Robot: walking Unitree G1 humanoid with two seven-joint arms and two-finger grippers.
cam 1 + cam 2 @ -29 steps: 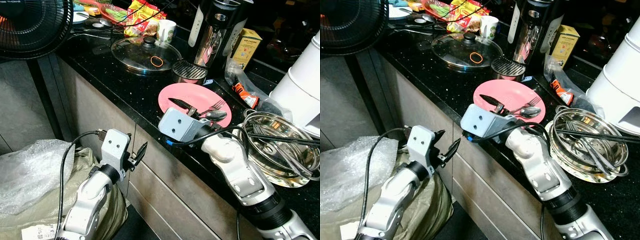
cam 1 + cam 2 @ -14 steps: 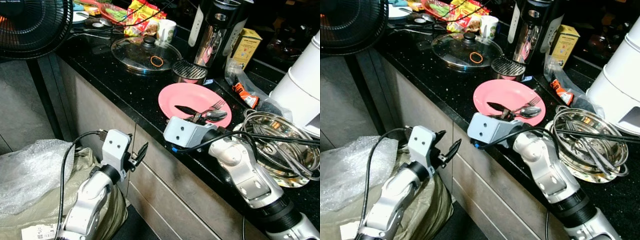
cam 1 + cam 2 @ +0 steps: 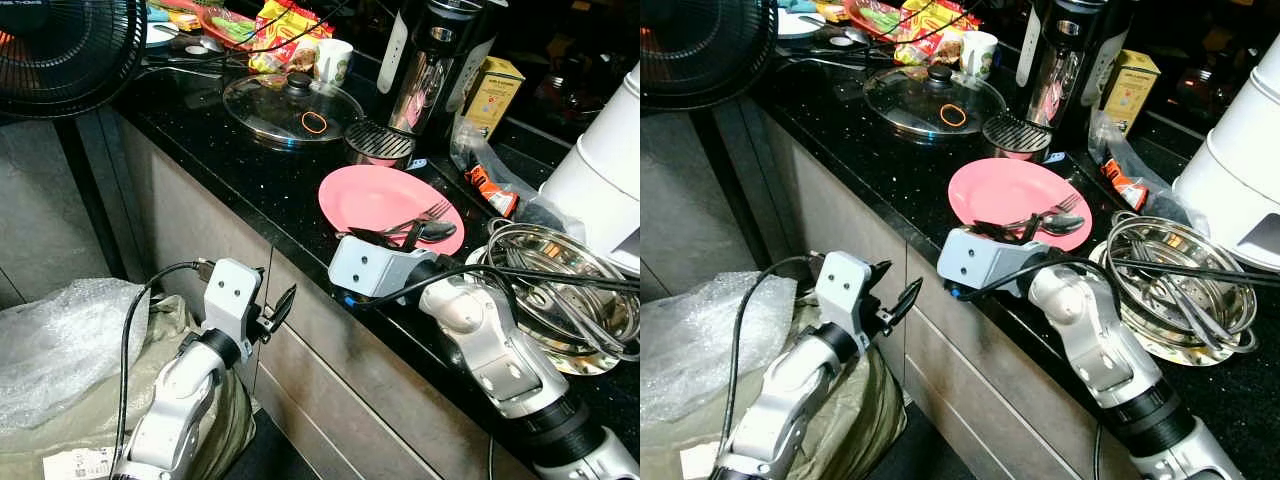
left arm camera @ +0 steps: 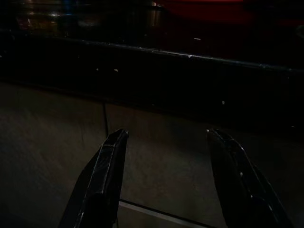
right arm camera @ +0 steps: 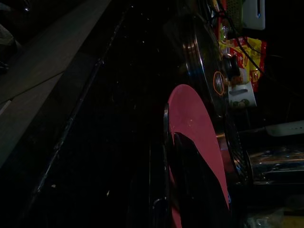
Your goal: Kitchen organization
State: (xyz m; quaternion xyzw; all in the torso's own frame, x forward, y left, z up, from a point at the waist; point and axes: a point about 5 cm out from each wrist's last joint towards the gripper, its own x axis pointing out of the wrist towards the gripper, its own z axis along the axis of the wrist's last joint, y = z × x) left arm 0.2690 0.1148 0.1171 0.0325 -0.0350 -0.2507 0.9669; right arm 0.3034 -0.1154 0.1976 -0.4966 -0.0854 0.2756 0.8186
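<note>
Pink round plate (image 3: pixel 375 195) lies on the black speckled countertop (image 3: pixel 250 160) near its front edge, carrying a metal fork (image 3: pixel 425 213) and spoon (image 3: pixel 432 231), with the right gripper (image 3: pixel 385 237) at its near rim, fingers parted over the edge. Left gripper (image 4: pixel 166 180) hangs below counter level facing the grey cabinet front (image 4: pixel 57 123), fingers spread and holding nothing. Behind the plate sit a glass pan lid (image 3: pixel 290 105), a white mug and a yellow box (image 3: pixel 492 92); no lettering is legible.
</note>
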